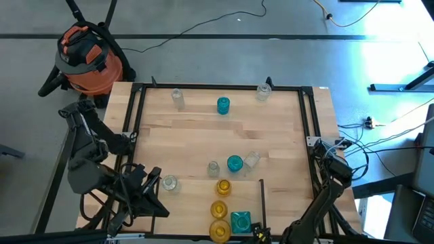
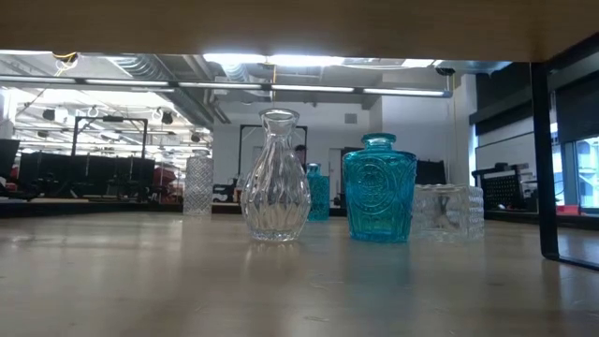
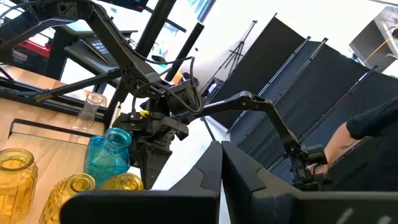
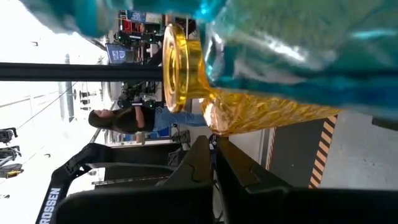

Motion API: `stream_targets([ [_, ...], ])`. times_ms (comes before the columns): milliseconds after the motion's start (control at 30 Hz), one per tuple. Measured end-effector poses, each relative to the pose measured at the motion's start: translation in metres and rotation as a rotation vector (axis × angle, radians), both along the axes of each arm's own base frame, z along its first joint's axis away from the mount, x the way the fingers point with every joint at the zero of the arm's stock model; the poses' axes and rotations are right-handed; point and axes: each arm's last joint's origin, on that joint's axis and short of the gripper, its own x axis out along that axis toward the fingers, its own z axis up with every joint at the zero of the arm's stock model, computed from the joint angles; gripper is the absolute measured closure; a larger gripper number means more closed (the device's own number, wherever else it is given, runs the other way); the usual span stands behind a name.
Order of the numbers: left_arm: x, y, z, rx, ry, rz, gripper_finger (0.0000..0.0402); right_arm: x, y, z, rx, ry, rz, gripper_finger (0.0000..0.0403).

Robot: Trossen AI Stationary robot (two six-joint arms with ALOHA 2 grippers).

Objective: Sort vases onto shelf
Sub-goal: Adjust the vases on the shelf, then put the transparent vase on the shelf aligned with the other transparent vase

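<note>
Glass vases stand upright on the pale-wood shelf. Three amber ones line up near the near edge beside a square teal one. A clear, a teal and a square clear vase cluster mid-panel, and one clear vase stands alone. Two clear ones and a teal one stand at the far edge. My right gripper is shut, close to the square teal vase and an amber vase. My left gripper is shut at the near-left corner.
Black frame rails border the panel on the left, far and right sides. A thin dark divider runs beside the amber row. An orange vacuum sits beyond the far-left corner. The low view shows a clear vase and a teal vase up close.
</note>
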Motion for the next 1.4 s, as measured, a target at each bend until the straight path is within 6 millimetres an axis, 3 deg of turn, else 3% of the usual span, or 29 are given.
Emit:
stream_targets([
  [1033, 0.000, 0.000, 0.000, 0.006, -0.002, -0.001, 0.0401, -0.009, 0.001, -0.002, -0.040, 0.010, -0.025, 0.0403],
  [1200, 0.000, 0.000, 0.000, 0.006, -0.003, 0.000, 0.0401, -0.029, 0.006, 0.022, -0.093, -0.014, 0.053, 0.0403],
  [1300, 0.002, 0.002, 0.000, 0.007, -0.003, 0.011, 0.0401, -0.046, 0.005, 0.049, -0.227, -0.049, 0.132, 0.0403],
  [1400, 0.007, 0.007, 0.000, 0.032, -0.018, 0.042, 0.0401, -0.062, -0.002, 0.088, -0.435, -0.134, 0.198, 0.0403],
])
